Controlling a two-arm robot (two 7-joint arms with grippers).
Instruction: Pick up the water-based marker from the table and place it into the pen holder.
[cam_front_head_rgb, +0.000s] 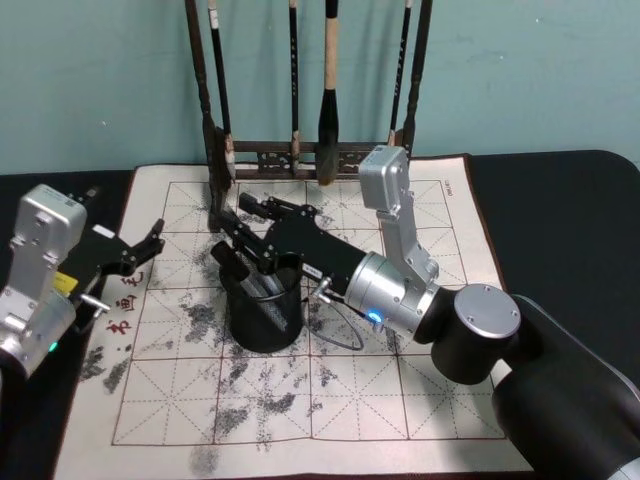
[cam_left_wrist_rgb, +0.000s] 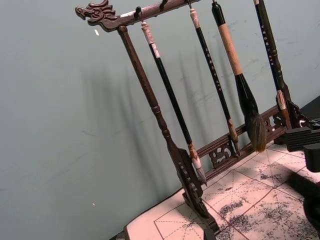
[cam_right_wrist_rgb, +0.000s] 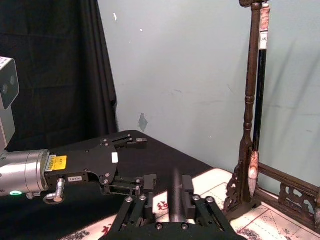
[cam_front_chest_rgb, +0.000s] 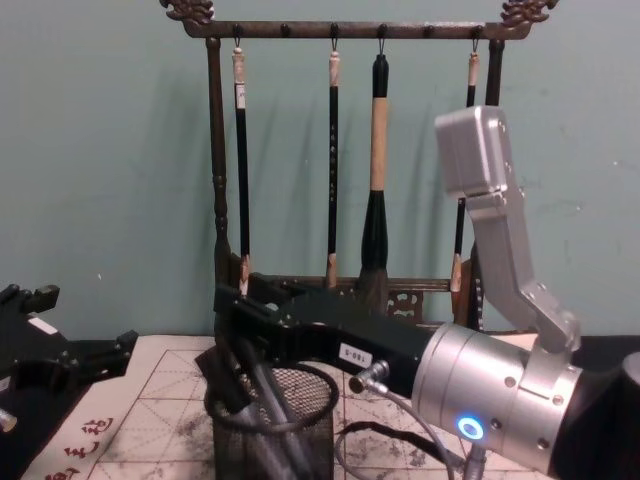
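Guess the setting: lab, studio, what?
Likely a staged calligraphy desk: wooden brush rack with hanging brushes, ink-stained grid mat, mesh pen holder.

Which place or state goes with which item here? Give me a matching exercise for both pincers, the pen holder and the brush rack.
Items:
1. right pincer
2. left pincer
3. pen holder
4. brush rack

Places or states:
A. upright at the far edge of the mat, with brushes hanging
B. open, over the mat's left edge
C. open, letting go of the marker, at the pen holder's mouth
D. standing on the ink-stained mat, under a pincer

Pairs: 1-C, 2-B, 3-D, 4-A
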